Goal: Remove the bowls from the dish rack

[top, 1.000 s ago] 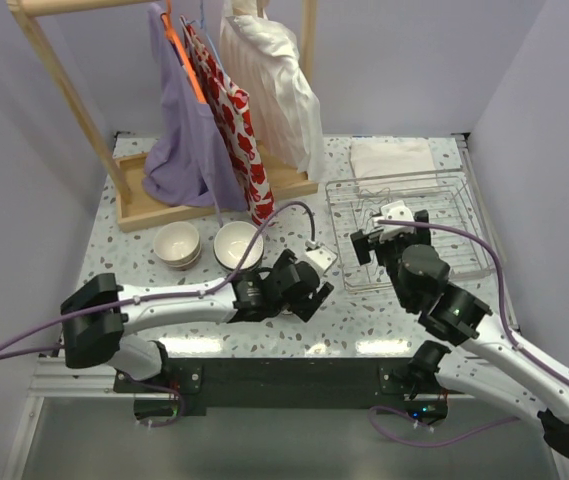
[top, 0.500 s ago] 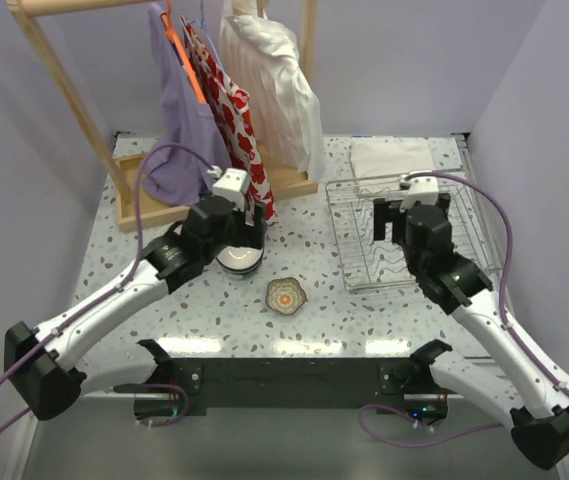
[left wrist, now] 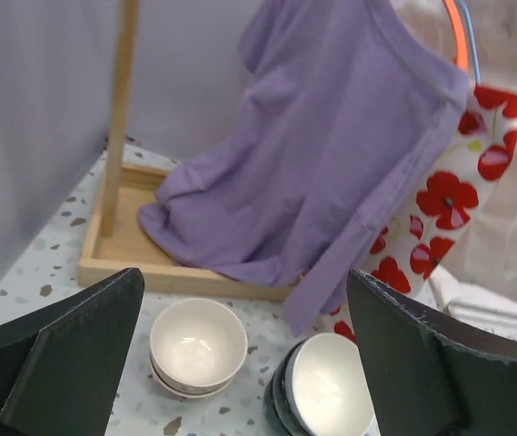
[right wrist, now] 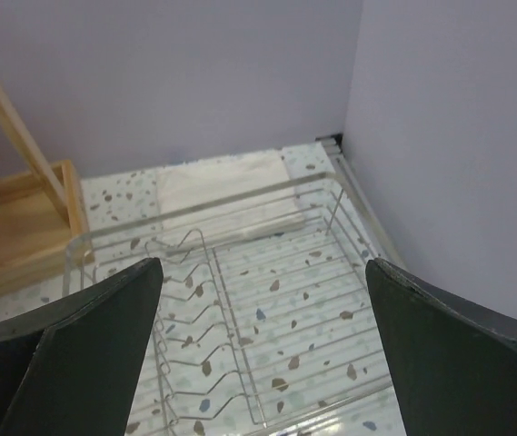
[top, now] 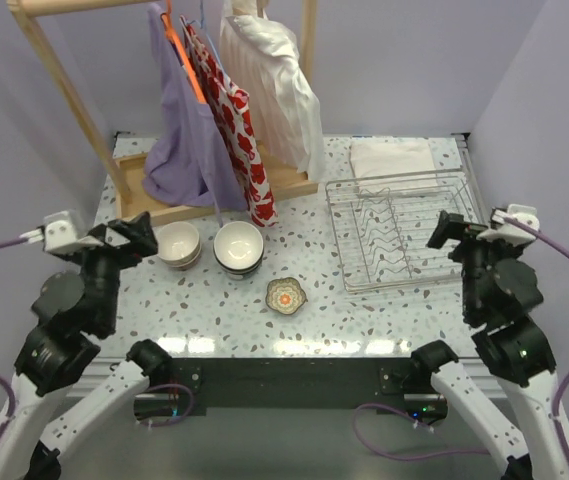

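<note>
Apparently finished: the rectangular silver wire dish rack holds nothing, small round ceramic bowls sit on the speckled counter, and left pincer and right pincer gape wide, empty.

bright even overhead light on my feeds, soft shadows, glare streaks along the near table edge, wrist-cam fingers dark and a bit soft

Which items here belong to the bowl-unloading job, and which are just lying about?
Job:
- dish rack, no bowls in it
- cream bowl stack
- white-on-teal bowl stack
- red floral bowl

Lying about:
- wooden clothes rack
- hanging clothes
- folded white cloth
</note>
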